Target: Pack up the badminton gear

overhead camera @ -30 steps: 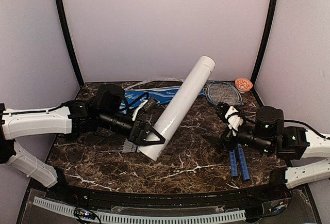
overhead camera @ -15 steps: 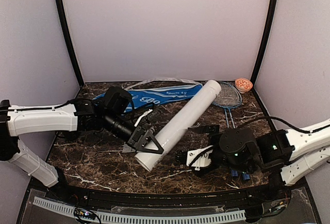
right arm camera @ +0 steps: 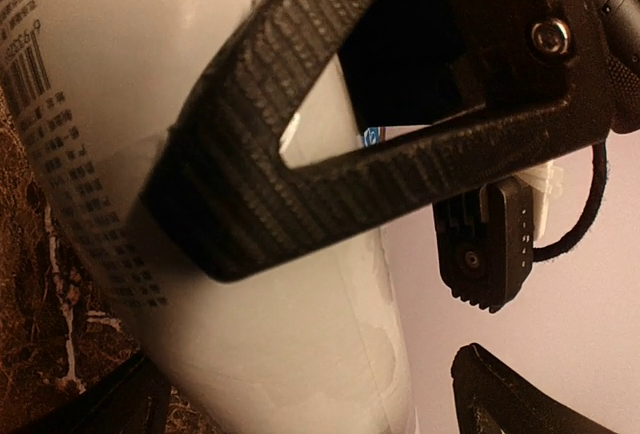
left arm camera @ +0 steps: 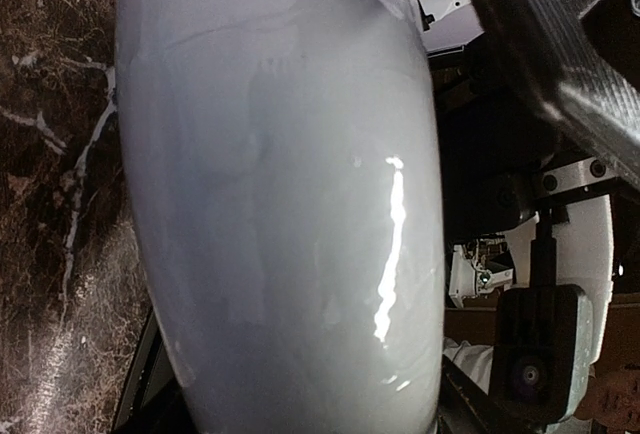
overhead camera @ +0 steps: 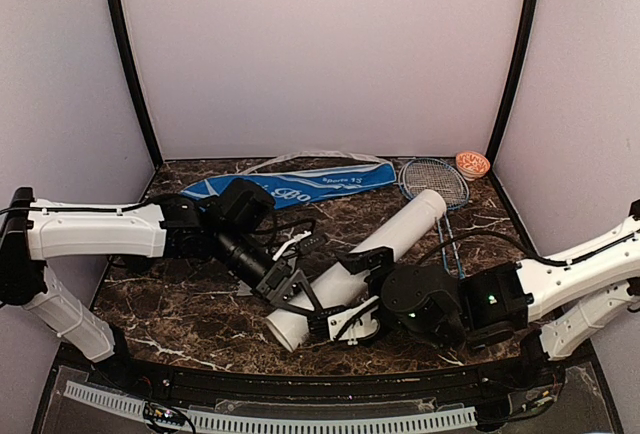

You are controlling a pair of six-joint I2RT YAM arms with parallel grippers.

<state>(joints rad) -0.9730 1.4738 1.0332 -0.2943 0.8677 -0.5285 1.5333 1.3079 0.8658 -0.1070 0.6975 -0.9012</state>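
Observation:
The long white tube [overhead camera: 385, 247] is held slanted above the table's middle, its near end at the front. My left gripper [overhead camera: 290, 289] is shut on the tube [left arm camera: 280, 184] close to that near end. From the right, my right gripper [overhead camera: 350, 296] stands open with its fingers on either side of the same end of the tube [right arm camera: 290, 354], not closed on it. One of the left gripper's fingers [right arm camera: 300, 154] crosses the right wrist view. Two racket heads [overhead camera: 435, 179] lie at the back right; their handles are hidden behind my right arm. The blue racket cover [overhead camera: 290, 189] lies along the back.
A small orange-patterned bowl [overhead camera: 472, 163] sits in the back right corner. A white strap loops behind the cover [overhead camera: 300, 157]. Purple walls close in the dark marble table [overhead camera: 170, 294] on three sides.
The tube has come down from a steep tilt to a low slant and shifted right. My right arm swung left from the racket handles to the tube's near end.

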